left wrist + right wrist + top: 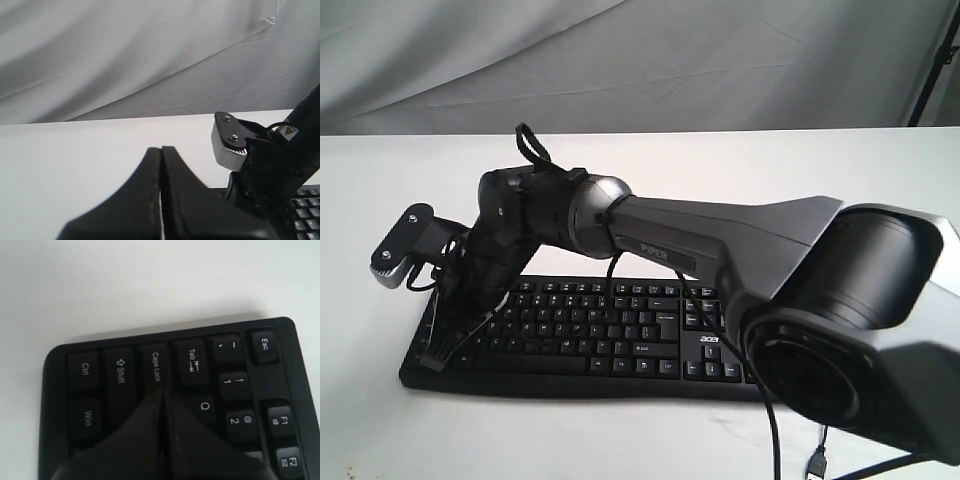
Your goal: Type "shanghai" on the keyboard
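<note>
The right arm (pixel 720 235) stretches from the near right corner across the keyboard (pixel 620 335), which lies flat on the white counter (pixel 740 170). At the keyboard's left end the right gripper (pixel 162 392) has its fingers pressed together, with the tips at the edge of the Caps Lock key (pixel 156 365). The left gripper (pixel 161 150), also pressed together, hangs over the counter off that end, with grey cloth (pixel 620 60) farthest back.

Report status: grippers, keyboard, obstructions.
Left gripper shut, off the keyboard. Right gripper shut, tip by Caps Lock. Black cable draped over keys.
</note>
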Tool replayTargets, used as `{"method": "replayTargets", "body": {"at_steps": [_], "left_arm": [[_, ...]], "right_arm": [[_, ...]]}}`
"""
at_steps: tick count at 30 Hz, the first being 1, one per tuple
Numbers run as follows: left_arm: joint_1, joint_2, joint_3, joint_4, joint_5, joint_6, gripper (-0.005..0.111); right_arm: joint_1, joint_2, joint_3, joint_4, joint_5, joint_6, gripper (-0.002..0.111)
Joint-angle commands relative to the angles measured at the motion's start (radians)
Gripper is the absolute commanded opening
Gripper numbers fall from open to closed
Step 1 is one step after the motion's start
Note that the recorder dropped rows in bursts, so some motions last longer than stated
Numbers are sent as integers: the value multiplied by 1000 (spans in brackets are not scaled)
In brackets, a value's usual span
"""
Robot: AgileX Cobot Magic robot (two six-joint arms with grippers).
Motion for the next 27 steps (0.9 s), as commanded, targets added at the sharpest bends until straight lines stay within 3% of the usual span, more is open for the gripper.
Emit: {"method": "replayTargets", "body": {"at_steps": [1, 6, 10, 13, 27], "left_arm": [[-6, -2, 2, 0, -6, -3, 0], [-6, -2, 2, 0, -6, -3, 0], [-6, -2, 2, 0, -6, -3, 0], [-6, -2, 2, 0, -6, -3, 0], [-6, -2, 2, 0, -6, -3, 0]], "right_arm": [[1, -50, -4, -38, 32, 1, 0], [-26, -148, 79, -142, 79, 78, 0], [-98, -312, 441, -83, -118, 66, 0], [-124, -380, 608, -15, -246, 10, 0], [-162, -370, 634, -8, -284, 10, 0]]}}
